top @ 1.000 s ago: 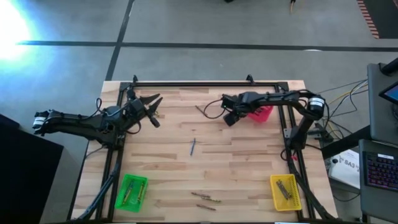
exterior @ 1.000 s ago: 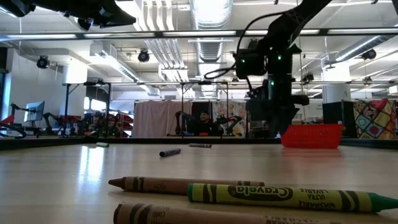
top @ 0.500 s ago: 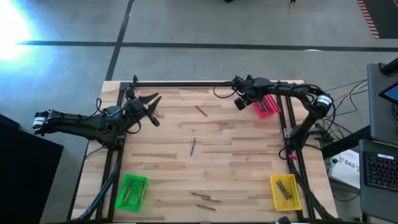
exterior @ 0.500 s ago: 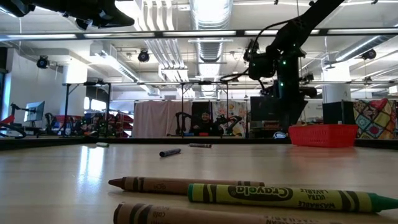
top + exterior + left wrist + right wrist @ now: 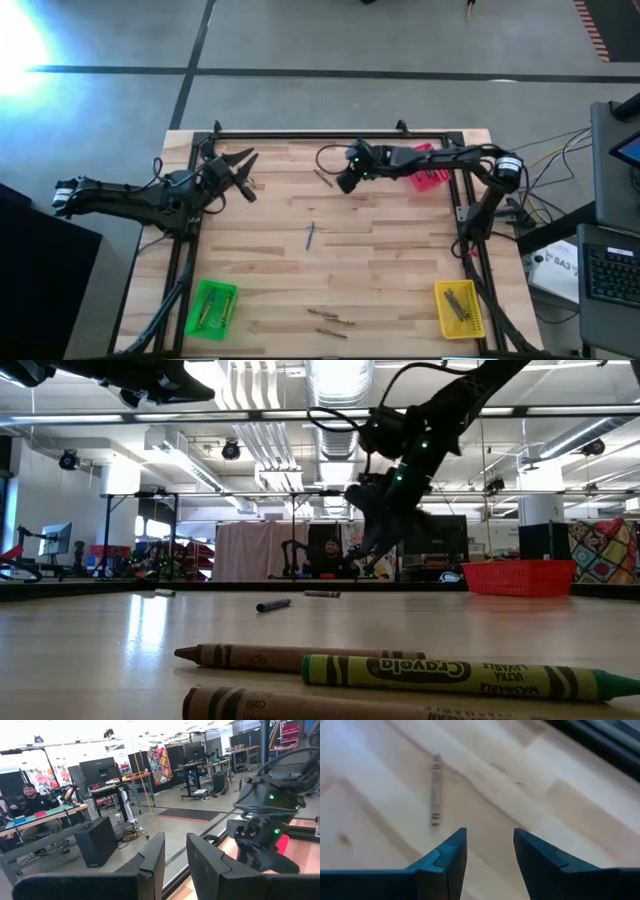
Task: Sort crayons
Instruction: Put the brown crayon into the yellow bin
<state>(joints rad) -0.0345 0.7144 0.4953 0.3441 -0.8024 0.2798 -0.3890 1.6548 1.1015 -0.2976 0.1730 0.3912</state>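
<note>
Overhead, the right arm reaches across the bench, its right claw open and empty above a grey crayon. Left claw waits open, empty, at the bench's left edge. A blue crayon lies mid-bench.

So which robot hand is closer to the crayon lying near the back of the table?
The right gripper hovers just beside that crayon. The left gripper waits across the table at its left edge.
</note>
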